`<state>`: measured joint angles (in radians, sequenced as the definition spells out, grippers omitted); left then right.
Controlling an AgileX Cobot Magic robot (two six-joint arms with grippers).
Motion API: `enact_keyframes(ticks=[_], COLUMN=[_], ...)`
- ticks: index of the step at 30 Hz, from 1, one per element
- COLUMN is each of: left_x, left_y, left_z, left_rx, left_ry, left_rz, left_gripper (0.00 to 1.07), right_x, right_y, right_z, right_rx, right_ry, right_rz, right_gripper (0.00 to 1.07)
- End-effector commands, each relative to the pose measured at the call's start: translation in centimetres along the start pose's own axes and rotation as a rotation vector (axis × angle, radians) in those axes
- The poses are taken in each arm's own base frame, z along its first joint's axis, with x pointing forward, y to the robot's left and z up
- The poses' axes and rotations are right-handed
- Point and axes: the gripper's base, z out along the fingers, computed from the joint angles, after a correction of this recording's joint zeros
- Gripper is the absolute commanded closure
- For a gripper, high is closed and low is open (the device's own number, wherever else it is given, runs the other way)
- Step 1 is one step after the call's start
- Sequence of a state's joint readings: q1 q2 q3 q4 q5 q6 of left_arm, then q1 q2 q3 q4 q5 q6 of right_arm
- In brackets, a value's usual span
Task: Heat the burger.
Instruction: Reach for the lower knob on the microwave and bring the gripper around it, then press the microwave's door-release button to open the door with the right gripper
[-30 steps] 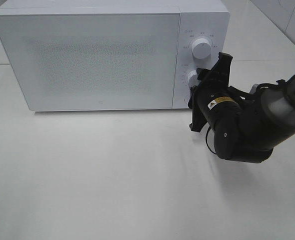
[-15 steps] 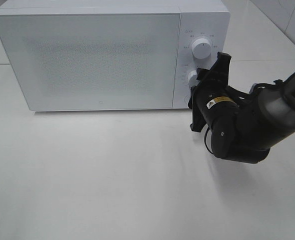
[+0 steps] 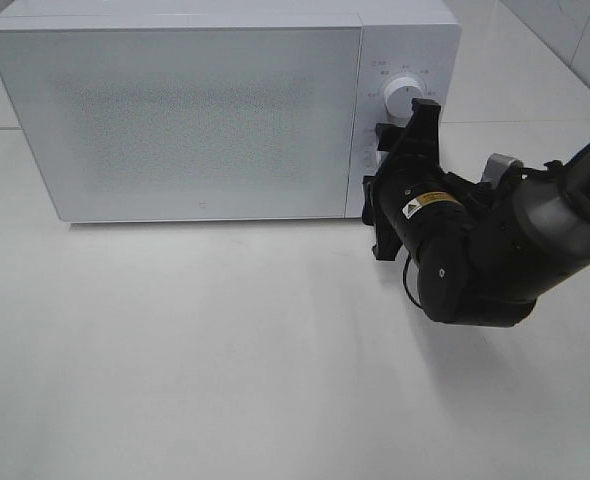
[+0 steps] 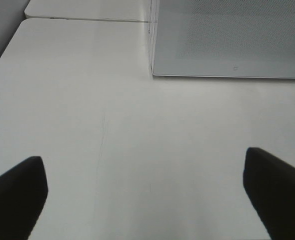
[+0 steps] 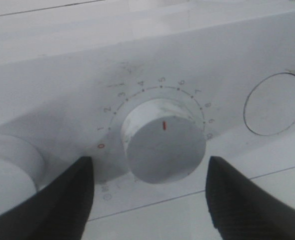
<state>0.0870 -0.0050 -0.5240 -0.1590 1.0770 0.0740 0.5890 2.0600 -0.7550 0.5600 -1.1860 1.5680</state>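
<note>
The right arm (image 3: 535, 230) enters from the right edge of the frame, wrist rolled so the right end effector (image 3: 395, 175) stands on edge, fingers (image 5: 62, 195) parted and gripping nothing. The left end effector (image 4: 147, 200) shows two fingertips in the lower corners, spread wide.

The microwave (image 3: 405, 40) is white, and its door (image 3: 185, 110) carries a fine grey speckle of dots. The numbered dial (image 5: 163, 145) is white with a short red line, ringed by grey numerals and dots, its zero orange-red. The right arm (image 3: 485, 255) is black with a small yellow-and-white label (image 3: 422, 205). The left claw (image 4: 147, 200) and right claw (image 5: 148, 200) are black. The tabletop (image 3: 195, 350) is plain off-white.
</note>
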Motion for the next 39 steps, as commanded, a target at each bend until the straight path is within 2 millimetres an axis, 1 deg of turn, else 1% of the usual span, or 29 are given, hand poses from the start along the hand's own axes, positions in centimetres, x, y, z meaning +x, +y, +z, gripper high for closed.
enact_keyframes(ticks=[1,7,9,10,11,12,13,14,15,17,18,19,20,21,23,24,25,26,29,31,34,36,37,39], left_x=[0.1,0.1,0.1,0.1,0.1,0.1,0.1,0.1,0.1,0.1,0.1,0.1,0.1,0.1,0.1,0.1,0.1,0.1,0.1,0.1,0.1,0.1,0.1,0.1], left_y=[0.0,0.0,0.0,0.0,0.0,0.0,0.0,0.0,0.0,0.0,0.0,0.0,0.0,0.0,0.0,0.0,0.0,0.0,0.0,0.0,0.0,0.0,0.0,0.0], left_z=[-0.1,-0.1,-0.1,-0.1,-0.1,-0.1,-0.1,-0.1,-0.1,-0.1,-0.1,-0.1,-0.1,-0.1,-0.1,-0.1,-0.1,-0.1,-0.1,-0.1,-0.1,-0.1,-0.1,-0.1], left_rx=[0.0,0.0,0.0,0.0,0.0,0.0,0.0,0.0,0.0,0.0,0.0,0.0,0.0,0.0,0.0,0.0,0.0,0.0,0.0,0.0,0.0,0.0,0.0,0.0], left_ry=[-0.023,-0.023,-0.023,-0.023,-0.023,-0.023,-0.023,-0.023,-0.023,-0.023,-0.023,-0.023,-0.023,-0.023,-0.023,-0.023,-0.023,-0.023,-0.023,-0.023,-0.023,-0.023,-0.023,-0.023], left_rz=[-0.006,-0.006,-0.006,-0.006,-0.006,-0.006,-0.006,-0.006,-0.006,-0.006,-0.006,-0.006,-0.006,-0.006,-0.006,-0.006,-0.006,-0.006,-0.006,-0.006,-0.006,-0.006,-0.006,-0.006], left_gripper=[0.06,0.06,0.06,0.06,0.06,0.06,0.06,0.06,0.06,0.06,0.06,0.06,0.06,0.06,0.06,0.06,0.06,0.06,0.06,0.06,0.06,0.06,0.06,0.06], right_x=[0.0,-0.4,-0.3,-0.3,-0.1,-0.1,0.0,0.1,0.1,0.3,0.3,0.4,0.5,0.5,0.7,0.7,0.7,0.7,0.7,1.0,1.1,1.4,1.4,1.6], right_y=[2.3,2.1,1.8,1.8,1.7,1.7,1.6,1.7,1.7,1.8,1.8,2.0,2.1,2.1,2.7,2.7,2.9,3.2,3.4,4.3,4.4,5.0,5.0,5.7], right_z=[-0.4,-1.4,-2.0,-2.0,-2.5,-2.5,-3.0,-3.2,-3.2,-4.0,-4.0,-4.4,-4.7,-4.7,-5.9,-5.9,-6.2,-6.8,-7.1,-8.1,-8.3,-9.2,-9.2,-10.0], right_rx=[-0.218,-0.179,-0.109,-0.109,-0.054,-0.054,0.002,0.023,0.023,0.11,0.11,0.162,0.191,0.191,0.281,0.281,0.295,0.321,0.331,0.37,0.385,0.423,0.423,0.447], right_ry=[0.012,0.028,0.07,0.07,0.102,0.102,0.138,0.154,0.154,0.211,0.211,0.254,0.283,0.283,0.375,0.375,0.4,0.452,0.479,0.596,0.633,0.771,0.771,0.875], right_rz=[-0.048,-0.128,-0.18,-0.18,-0.237,-0.237,-0.323,-0.359,-0.359,-0.498,-0.498,-0.635,-0.705,-0.705,-0.913,-0.913,-0.967,-1.069,-1.115,-1.279,-1.318,-1.453,-1.453,-1.54], right_gripper=[0.38,0.38,0.38,0.38,0.38,0.38,0.38,0.38,0.38,0.38,0.38,0.38,0.38,0.38,0.38,0.38,0.38,0.38,0.38,0.38,0.38,0.38,0.38,0.38])
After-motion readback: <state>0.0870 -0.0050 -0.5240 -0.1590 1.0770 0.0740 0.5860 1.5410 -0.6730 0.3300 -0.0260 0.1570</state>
